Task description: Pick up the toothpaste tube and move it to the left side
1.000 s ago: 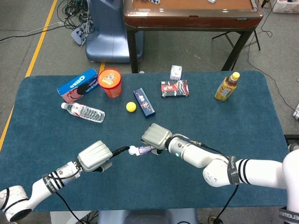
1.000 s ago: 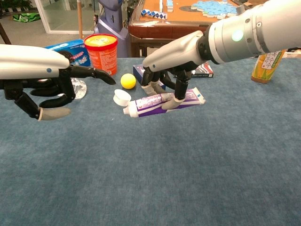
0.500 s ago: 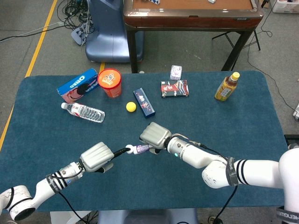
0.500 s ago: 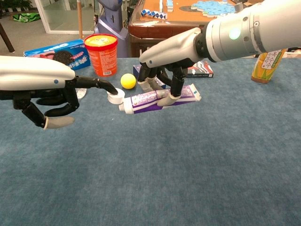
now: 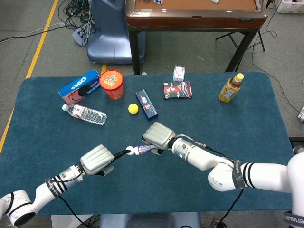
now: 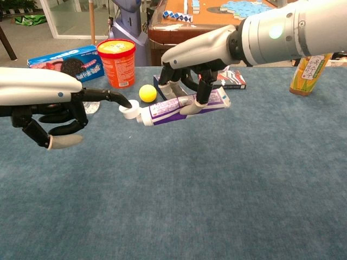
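The toothpaste tube is white and purple with an open flip cap. It hangs level above the blue tablecloth, and my right hand grips its middle from above. In the head view the toothpaste tube pokes out left of the right hand. My left hand reaches in from the left with one finger stretched out, its tip touching the cap. The thumb sits apart below it and the hand holds nothing. In the head view the left hand is just left of the tube.
At the back left are an Oreo box, an orange cup, a lying water bottle, a yellow ball and a blue box. A card pack and a tea bottle stand further right.
The right hand has raised the tube a little and carried it left. The left hand has come down a little, and its outstretched finger now touches the cap.
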`<state>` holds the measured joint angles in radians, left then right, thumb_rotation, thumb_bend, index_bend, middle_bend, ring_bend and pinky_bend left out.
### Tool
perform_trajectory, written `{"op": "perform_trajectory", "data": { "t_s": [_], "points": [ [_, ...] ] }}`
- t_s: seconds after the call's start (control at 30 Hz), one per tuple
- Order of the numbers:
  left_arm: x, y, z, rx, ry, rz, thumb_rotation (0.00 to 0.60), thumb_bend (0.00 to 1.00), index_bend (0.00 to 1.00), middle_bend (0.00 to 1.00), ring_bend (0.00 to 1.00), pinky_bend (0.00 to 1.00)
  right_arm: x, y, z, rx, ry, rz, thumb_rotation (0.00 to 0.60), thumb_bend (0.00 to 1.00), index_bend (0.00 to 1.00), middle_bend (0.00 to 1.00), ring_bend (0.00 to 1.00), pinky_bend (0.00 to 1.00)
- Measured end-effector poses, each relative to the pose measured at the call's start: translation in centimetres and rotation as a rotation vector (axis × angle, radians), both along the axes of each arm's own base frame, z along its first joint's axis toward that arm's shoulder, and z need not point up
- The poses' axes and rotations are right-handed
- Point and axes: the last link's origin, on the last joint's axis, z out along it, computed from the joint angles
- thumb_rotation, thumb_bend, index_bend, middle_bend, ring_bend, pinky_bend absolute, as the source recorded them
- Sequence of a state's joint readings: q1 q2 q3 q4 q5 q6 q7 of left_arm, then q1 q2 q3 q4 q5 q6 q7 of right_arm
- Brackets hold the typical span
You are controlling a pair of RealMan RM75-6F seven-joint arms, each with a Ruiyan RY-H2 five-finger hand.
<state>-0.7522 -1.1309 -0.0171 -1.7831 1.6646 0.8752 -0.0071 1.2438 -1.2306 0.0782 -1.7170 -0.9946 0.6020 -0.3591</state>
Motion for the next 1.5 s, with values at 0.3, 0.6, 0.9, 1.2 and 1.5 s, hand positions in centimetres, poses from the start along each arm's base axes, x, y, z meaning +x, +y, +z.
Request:
{"op": "perform_trajectory", "data": {
  "t_s": [0.3, 0.6, 0.9, 1.2, 1.5],
  "points": [
    [0.1, 0.1, -0.2, 0.006, -0.028, 0.008, 0.600, 0.44, 0.08, 0.77, 0.78, 0.86, 0.2, -0.2, 0.5, -0.013, -0.056, -0.005, 0.600, 0.78, 0.89, 0.82, 0.64, 0.37],
    [-0.1, 0.3, 0.3, 0.022, -0.048, 0.030, 0.600, 0.44, 0.08, 0.76, 0.77, 0.86, 0.0, -0.4, 1.3, -0.027, -0.090, -0.013, 0.600, 0.78, 0.90, 0.83, 0.65, 0.37],
    [-0.2, 0.4, 0.3, 0.024, -0.052, 0.038, 0.600, 0.44, 0.08, 0.75, 0.77, 0.85, 0.2, -0.3, 1.8, -0.024, -0.125, -0.019, 0.600, 0.78, 0.91, 0.83, 0.66, 0.37],
    [-0.3, 0.5, 0.4, 0.025, -0.058, 0.049, 0.600, 0.44, 0.08, 0.75, 0.76, 0.85, 0.1, -0.3, 2.4, -0.029, -0.149, -0.022, 0.600, 0.78, 0.91, 0.83, 0.66, 0.37],
    [-0.4, 0.6, 0.5, 0.028, -0.062, 0.063, 0.600, 0.44, 0.08, 0.75, 0.76, 0.85, -0.1, -0.3, 2.9, -0.039, -0.167, -0.026, 0.600, 0.78, 0.91, 0.83, 0.66, 0.37]
  ]
}}
